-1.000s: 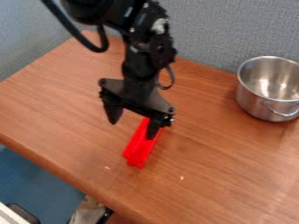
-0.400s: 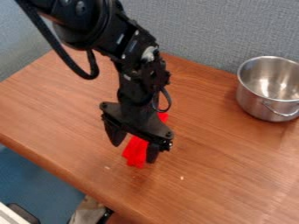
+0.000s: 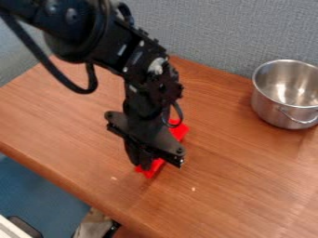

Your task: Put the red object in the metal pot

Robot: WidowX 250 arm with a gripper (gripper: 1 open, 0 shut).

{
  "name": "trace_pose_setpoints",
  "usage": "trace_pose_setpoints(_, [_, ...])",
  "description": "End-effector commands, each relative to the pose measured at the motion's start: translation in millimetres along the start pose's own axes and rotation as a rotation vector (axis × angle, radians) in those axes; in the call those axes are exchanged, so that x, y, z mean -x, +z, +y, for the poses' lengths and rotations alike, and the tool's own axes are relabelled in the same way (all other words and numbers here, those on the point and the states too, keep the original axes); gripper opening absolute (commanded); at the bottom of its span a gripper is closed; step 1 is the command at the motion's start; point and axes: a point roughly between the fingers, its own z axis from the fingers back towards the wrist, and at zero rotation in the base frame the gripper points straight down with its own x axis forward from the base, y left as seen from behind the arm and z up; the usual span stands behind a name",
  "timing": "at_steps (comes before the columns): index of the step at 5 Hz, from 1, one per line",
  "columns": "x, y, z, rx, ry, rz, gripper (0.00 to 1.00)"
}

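- The claw (image 3: pixel 156 160) points down over the desk (image 3: pixel 236 177), closed at the red bar (image 3: pixel 151 170), with its dark fingertips together and the bar not between them.
- The red bar lies at the middle of the desk, outside the pot; the claw hides its middle, so only parts of it show, one below the fingertips and one beyond them, toward the wall.
- The bar runs at a slant, its far end leaning toward the pot's side of the view. Whether it touches the wood cannot be told.
- The metal pot (image 3: pixel 287 93) stands upright near the back of the desk at the right of the view, well apart from the claw. It is shiny and lidless, with a rolled rim and a handle on its near side.
- The black robot arm (image 3: pixel 81 28) reaches in from the upper left, with a dark cable (image 3: pixel 74 86) looping beside it.
- Behind the desk is a gray textured wall (image 3: pixel 230 33).
- A blue surface (image 3: pixel 40 195) shows at the lower left, beyond the desk's edge.
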Motion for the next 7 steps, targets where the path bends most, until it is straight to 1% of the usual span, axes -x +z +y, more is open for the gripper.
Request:
trace_pose_setpoints(1, [-10.7,18.9,-2.2,0.014,0.009,-0.033,0.00])
trace_pose_setpoints(2, [-26.5,41.0,-5.6,0.043,0.029,-0.050,0.00])
trace_pose_setpoints(3, [-55.7,63.6,-11.3,0.076,0.074,-0.074,0.00])
trace_pose_setpoints(4, [-84.3,77.1,-26.2,0.123,0.006,-0.121,0.00])
trace_pose_setpoints(5, [-111.9,77.5,-47.0,0.159,-0.080,-0.142,1.00])
trace_pose_setpoints(6, [-115.7,69.9,-54.7,0.174,-0.145,-0.198,1.00])
trace_pose_setpoints(7, [-97.0,69.6,-46.9,0.187,-0.192,-0.250,1.00])
